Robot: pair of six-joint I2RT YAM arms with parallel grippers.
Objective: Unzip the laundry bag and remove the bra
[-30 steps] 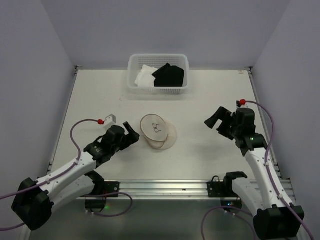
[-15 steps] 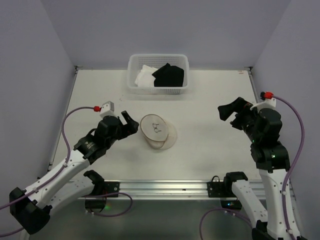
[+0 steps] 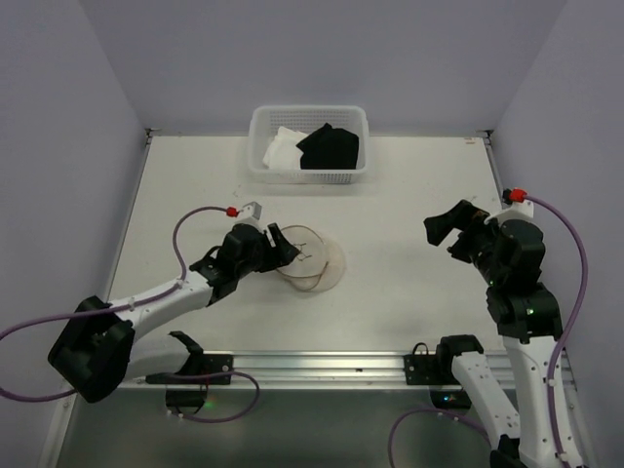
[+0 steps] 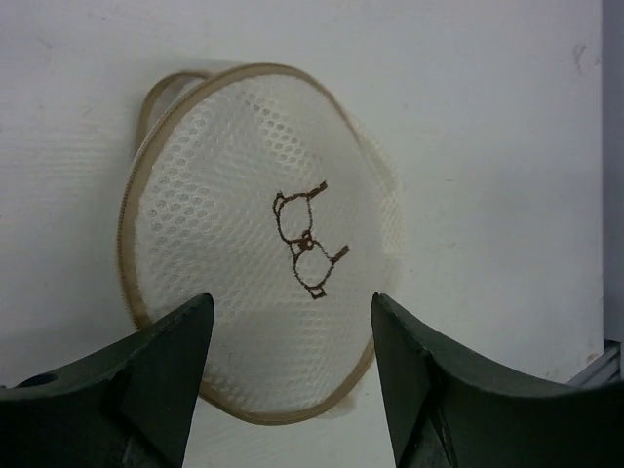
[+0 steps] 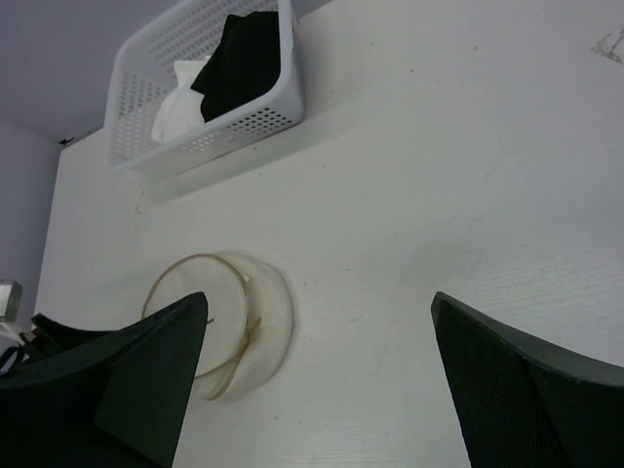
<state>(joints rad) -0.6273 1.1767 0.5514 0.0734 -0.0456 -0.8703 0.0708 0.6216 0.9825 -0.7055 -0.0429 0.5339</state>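
Where pale lilac walls (image 3: pixel 322 49) close round the white table (image 3: pixel 409 185), the laundry bag (image 3: pixel 317 261) lies flat near its middle, before a white basket (image 3: pixel 259 136). The left gripper (image 3: pixel 283 246), jaws apart, sits at the bag's left rim, gripping nothing. The right gripper (image 3: pixel 448 227) hangs wide open, empty.

A white perforated basket (image 3: pixel 308 177) is sitting at the far edge of the pale desk (image 3: pixel 409 185). Inside it, a black cloth (image 3: pixel 330 146) is lying on the right, overlapping a white cloth (image 3: pixel 280 152) on the left. A metal rail (image 3: pixel 322 363) is running along the desk's near edge.
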